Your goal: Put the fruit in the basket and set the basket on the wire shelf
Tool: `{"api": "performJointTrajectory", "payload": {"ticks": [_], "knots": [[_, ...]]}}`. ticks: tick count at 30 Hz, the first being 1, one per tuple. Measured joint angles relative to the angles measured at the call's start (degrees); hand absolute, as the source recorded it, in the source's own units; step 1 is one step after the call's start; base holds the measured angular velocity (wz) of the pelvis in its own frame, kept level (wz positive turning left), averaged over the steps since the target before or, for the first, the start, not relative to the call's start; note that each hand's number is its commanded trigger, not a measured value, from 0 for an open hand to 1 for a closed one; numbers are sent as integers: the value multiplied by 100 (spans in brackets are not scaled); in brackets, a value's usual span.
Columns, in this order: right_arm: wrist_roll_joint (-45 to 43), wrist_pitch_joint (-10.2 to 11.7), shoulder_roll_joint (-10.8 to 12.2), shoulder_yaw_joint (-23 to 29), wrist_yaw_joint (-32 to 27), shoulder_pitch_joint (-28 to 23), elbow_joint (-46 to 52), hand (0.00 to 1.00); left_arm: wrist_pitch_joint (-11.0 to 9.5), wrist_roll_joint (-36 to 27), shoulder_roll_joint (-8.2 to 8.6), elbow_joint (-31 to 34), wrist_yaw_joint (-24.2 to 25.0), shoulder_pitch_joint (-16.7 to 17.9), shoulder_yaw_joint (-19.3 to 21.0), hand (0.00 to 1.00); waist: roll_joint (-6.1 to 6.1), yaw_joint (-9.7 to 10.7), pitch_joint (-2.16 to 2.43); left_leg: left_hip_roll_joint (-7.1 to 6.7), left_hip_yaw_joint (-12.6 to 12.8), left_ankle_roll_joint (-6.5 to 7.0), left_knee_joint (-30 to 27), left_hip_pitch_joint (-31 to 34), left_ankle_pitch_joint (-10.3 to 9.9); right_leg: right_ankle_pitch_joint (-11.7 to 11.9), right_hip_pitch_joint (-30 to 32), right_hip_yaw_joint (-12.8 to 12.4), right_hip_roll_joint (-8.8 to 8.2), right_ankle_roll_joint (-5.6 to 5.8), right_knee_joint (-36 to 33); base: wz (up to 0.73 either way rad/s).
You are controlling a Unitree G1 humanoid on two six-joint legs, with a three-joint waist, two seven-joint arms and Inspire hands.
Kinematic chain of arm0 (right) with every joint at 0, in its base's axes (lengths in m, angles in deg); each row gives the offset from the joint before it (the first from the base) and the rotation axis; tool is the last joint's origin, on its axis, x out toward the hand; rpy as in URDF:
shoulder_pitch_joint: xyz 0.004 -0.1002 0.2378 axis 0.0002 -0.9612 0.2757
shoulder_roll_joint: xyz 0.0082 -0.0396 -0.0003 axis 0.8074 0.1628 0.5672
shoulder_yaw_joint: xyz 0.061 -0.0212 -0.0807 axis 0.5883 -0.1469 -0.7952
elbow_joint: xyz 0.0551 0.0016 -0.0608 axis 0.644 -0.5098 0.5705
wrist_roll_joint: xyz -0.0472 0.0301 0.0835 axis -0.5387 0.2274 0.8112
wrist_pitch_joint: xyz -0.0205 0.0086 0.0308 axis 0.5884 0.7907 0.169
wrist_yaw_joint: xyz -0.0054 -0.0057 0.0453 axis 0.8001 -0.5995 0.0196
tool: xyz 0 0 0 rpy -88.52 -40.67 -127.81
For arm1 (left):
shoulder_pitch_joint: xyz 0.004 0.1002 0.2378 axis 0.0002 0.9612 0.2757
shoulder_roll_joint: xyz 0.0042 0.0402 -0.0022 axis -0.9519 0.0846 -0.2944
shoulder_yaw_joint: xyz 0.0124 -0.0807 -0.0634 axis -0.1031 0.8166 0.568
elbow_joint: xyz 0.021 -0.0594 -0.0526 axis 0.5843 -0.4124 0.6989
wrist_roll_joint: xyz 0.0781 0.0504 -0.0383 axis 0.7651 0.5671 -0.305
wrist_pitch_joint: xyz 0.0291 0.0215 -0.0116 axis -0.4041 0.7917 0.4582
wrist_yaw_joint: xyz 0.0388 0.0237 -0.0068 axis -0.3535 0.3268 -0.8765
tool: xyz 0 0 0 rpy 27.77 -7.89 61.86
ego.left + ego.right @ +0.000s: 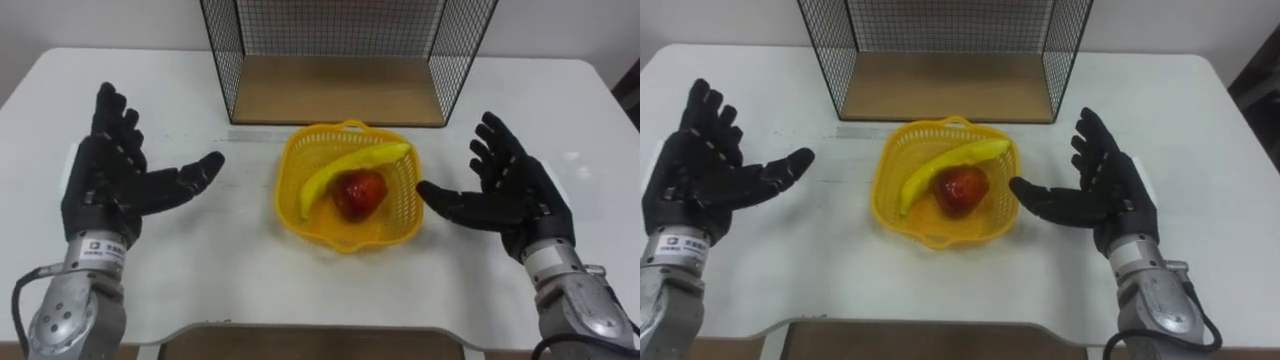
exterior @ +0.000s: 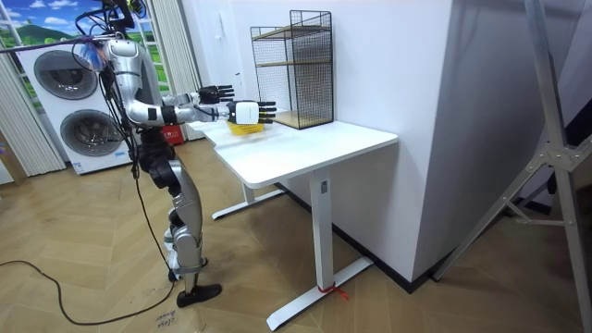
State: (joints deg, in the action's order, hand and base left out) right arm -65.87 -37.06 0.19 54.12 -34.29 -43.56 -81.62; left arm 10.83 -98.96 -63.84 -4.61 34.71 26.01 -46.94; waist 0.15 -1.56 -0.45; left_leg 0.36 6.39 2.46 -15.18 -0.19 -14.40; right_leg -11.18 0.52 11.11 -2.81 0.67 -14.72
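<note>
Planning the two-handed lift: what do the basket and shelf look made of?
Basket: likely yellow plastic, glossy, moulded lattice walls. Wire shelf: thin black metal mesh, probably coated; its floor looks like matte brown wood board.

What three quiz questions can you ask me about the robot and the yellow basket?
1. True or false: the yellow basket stands on the wire shelf.
2. What lies in the basket? A) a banana and a red apple; B) two oranges; C) nothing.
3. Fill the gap: the left hand and the right hand, one on each side of the basket, are both ___.

Key
1. False: the basket stands on the white table, in front of the wire shelf.
2. A.
3. Open; neither touches the basket.
</note>
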Motion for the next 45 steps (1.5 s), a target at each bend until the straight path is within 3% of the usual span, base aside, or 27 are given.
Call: {"api": "performJointTrajectory", "payload": {"ticks": [17,26,29,45], "knots": [[239,0,136,-174,191,103,0,0,12,-10,121,-187,245,0,-178,0,-4,-24,5,11,16,2,2,-52,5,28,-92,-3,3,-2,74,0],[267,-3,223,-452,180,220,-212,0,253,-1,125,-457,300,-32,-398,0,-32,49,11,24,25,3,-22,-49,6,47,-79,-17,-4,-9,68,-1],[246,-12,284,-475,180,234,-414,0,422,-1,138,-588,331,-32,-465,0,-43,90,4,24,25,3,-25,-37,6,47,-48,-21,-3,-9,39,0],[175,-14,320,-570,189,351,-476,0,447,9,221,-1023,699,-181,-695,0,-84,284,-26,30,135,3,-30,-19,6,47,39,-156,16,-9,-20,-3]]}}
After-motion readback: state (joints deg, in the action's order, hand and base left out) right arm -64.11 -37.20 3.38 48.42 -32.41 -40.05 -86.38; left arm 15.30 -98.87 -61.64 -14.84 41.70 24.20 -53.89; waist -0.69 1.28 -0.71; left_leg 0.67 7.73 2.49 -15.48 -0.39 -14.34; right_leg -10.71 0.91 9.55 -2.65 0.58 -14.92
